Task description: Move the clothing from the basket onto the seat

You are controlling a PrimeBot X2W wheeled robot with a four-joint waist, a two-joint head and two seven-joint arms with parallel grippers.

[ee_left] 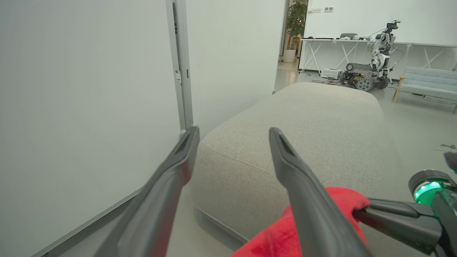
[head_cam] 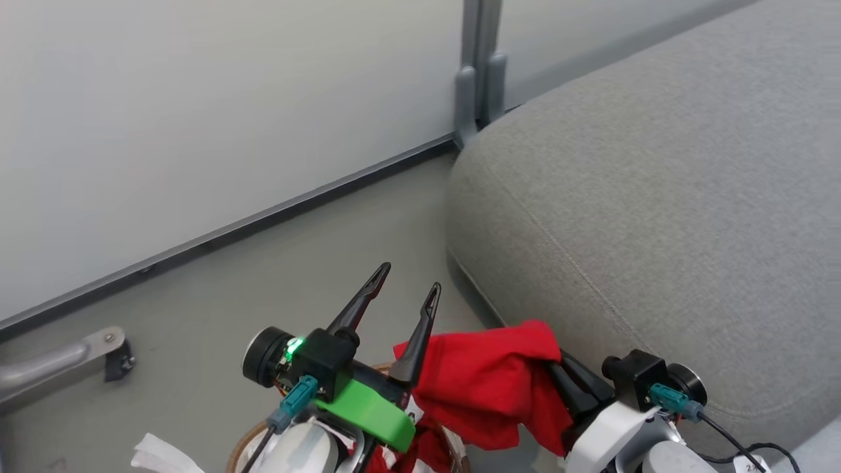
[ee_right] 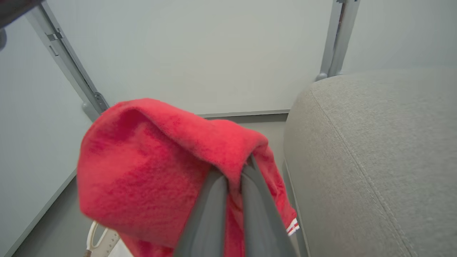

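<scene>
Right hand [ee_right: 234,172] clamped on the red clothing [head_cam: 486,387], which hangs in the air just beside the seat [head_cam: 657,217] corner; can't tell if it touches. Left hand [head_cam: 409,276] fingers wide apart, nothing between them, right next to the cloth. More red fabric is below at the basket [head_cam: 238,453].

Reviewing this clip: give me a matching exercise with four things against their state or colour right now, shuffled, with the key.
Things:
1. left pincer
2. right pincer
3. clothing
4. seat

States:
A. grey upholstery
B. shut on fabric
C. open, gripping nothing
D. red, held up beside the seat

Pairs: 1-C, 2-B, 3-D, 4-A
</scene>
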